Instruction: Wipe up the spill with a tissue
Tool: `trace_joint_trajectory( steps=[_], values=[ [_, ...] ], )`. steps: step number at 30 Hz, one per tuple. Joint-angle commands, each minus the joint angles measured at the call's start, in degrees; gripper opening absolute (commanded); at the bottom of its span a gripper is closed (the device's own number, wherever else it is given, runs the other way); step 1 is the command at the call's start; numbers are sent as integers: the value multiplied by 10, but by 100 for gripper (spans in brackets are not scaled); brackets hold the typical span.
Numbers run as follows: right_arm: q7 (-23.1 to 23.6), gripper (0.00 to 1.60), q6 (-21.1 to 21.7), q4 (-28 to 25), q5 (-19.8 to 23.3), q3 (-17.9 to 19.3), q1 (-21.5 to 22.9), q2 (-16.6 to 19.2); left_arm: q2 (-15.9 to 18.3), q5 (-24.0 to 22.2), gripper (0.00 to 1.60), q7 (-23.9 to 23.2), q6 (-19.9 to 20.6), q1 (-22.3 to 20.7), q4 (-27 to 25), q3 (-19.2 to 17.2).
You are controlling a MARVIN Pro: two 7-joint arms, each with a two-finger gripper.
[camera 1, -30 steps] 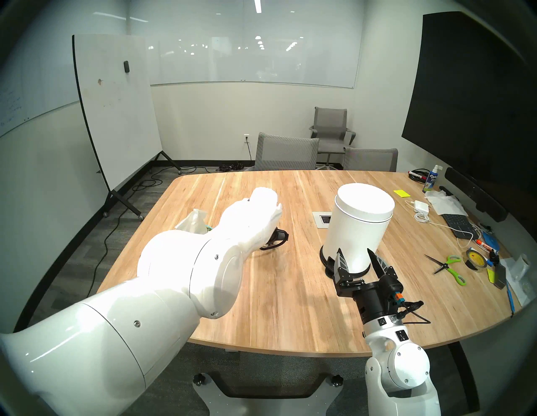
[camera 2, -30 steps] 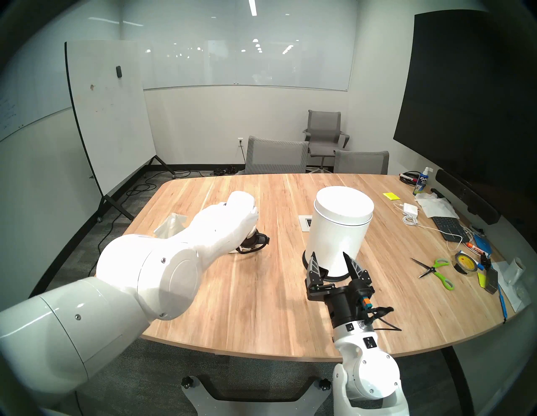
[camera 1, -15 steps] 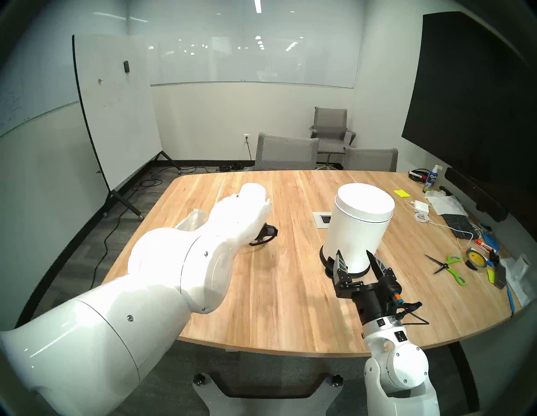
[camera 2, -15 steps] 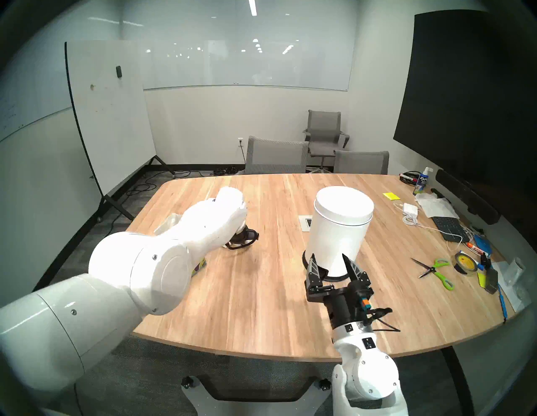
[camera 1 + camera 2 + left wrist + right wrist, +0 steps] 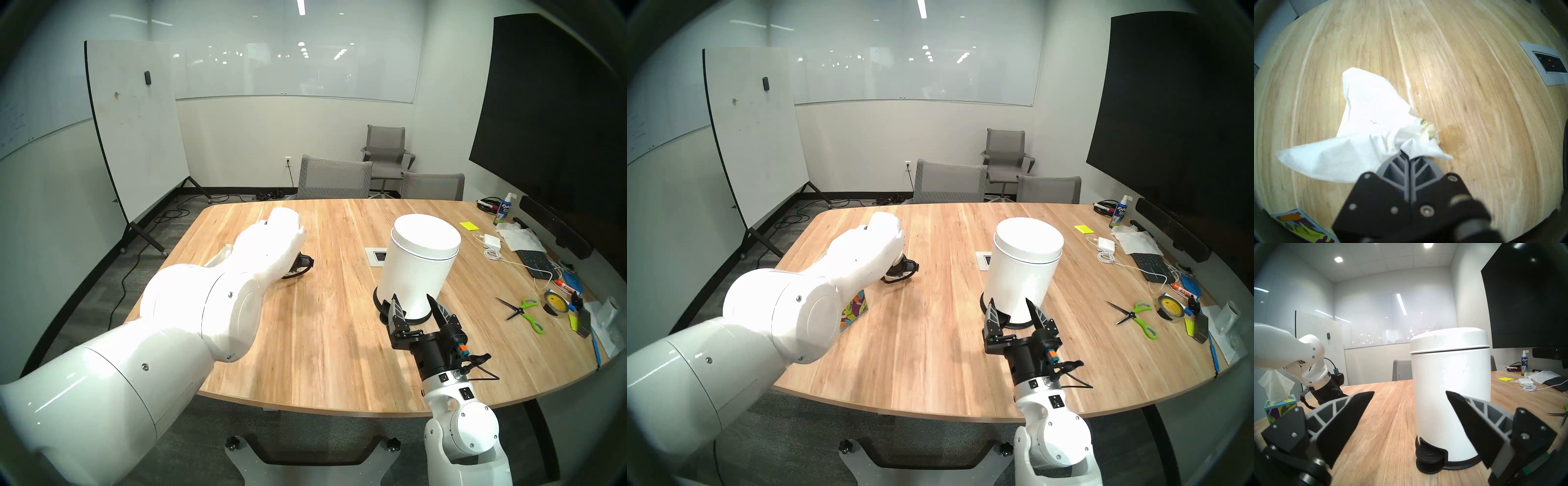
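the left gripper [image 5: 1409, 157] is clenched on the tissue [image 5: 1362, 129], its two fingers pressed together with the white sheet pinched at their tips. the tissue lies spread on the wooden table [image 5: 1474, 84], with one flap reaching away from the fingers and another reaching to the view's left. the bunched end beside the fingertips is stained yellowish-brown. the spill [image 5: 1452, 135] shows as a faint brown smear on the wood, touching the stained end of the tissue on the view's right. a white socket plate [image 5: 1546, 67] is set into the table further right, well apart from the smear. a corner of the printed tissue box [image 5: 1299, 227] shows at the lower left of the wrist view.

the right gripper [image 5: 1409, 395] is released, its fingers spread wide with nothing between them. it hangs well above the table, facing the white pedal bin [image 5: 1451, 387], which stands upright with its lid down.
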Motion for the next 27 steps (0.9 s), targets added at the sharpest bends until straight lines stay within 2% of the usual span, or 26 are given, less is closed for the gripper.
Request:
trace_joint_trajectory(
  steps=[1, 7, 12, 27],
  values=[
    [0, 160, -3, -9, 0, 0, 5, 0, 8, 3, 0, 0, -11, -2, -15, 2],
    [0, 160, -3, -7, 0, 0, 6, 0, 20, 9, 0, 0, -21, 3, -19, 5],
    [0, 160, -3, -7, 0, 0, 7, 0, 23, 13, 0, -1, -34, -10, -35, 8],
    [0, 160, -3, -5, 0, 0, 10, 0, 44, 23, 0, -2, -74, -47, -111, 8]
  ],
)
